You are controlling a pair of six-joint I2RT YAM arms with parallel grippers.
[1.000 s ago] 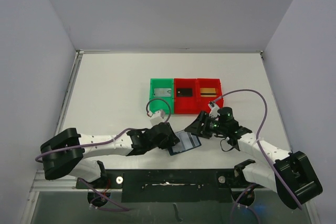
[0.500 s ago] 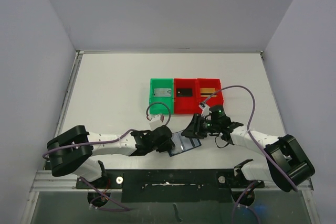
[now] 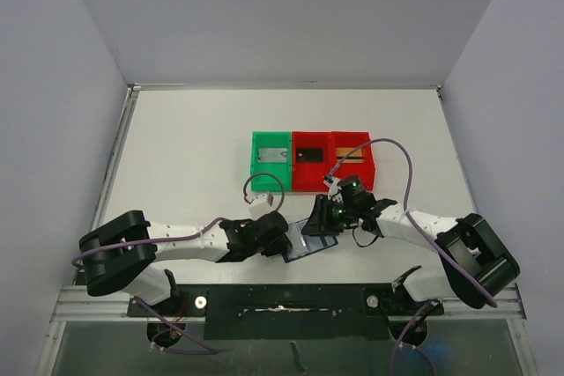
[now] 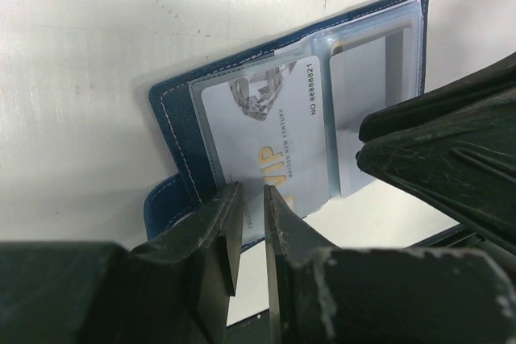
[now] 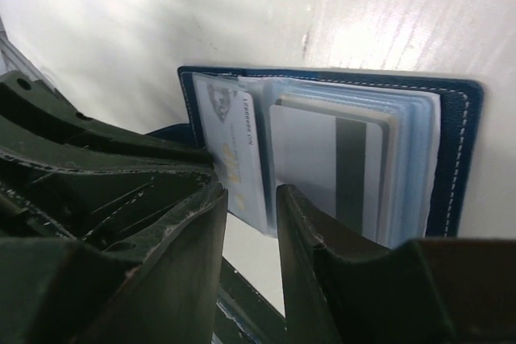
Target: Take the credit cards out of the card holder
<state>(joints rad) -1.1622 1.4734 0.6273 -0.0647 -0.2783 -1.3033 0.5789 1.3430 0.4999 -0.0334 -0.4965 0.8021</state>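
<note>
White tabletop (image 3: 176,147) carries everything, walled by pale panels on three sides. Two black-and-white robot arms reach in from the near edge, the left arm (image 3: 176,242) and the right arm (image 3: 414,224) meeting near the front centre.

Farther back, three small plastic trays sit side by side, touching: a green tray (image 3: 255,151) with a silver-grey card (image 3: 271,155) in it, a middle red tray (image 3: 296,175) with a black card (image 3: 308,154), and a right red tray (image 3: 370,163) with a gold-orange card (image 3: 350,153).

Between the two wrists, a dark navy-blue bifold card holder (image 3: 310,239) lies open near the front of the table, well apart from the trays. Its stitched cover (image 4: 173,110) frames pale bluish clear pockets, and its right half looks raised off the surface in the overhead view.

A pale silver card printed VIP (image 4: 266,126) sits in a clear pocket; beside it is a plain whitish card (image 4: 359,110). From the right wrist a grey card with a dark stripe (image 5: 322,159) shows in the stacked pockets.

The left gripper (image 4: 251,199) has its jaws drawn to a narrow slit, pinching the near edge of the card holder at the VIP card's pocket. The right gripper (image 5: 251,191) is still partly open, its jaws at the lower edge of the clear pockets next to the VIP card.
</note>
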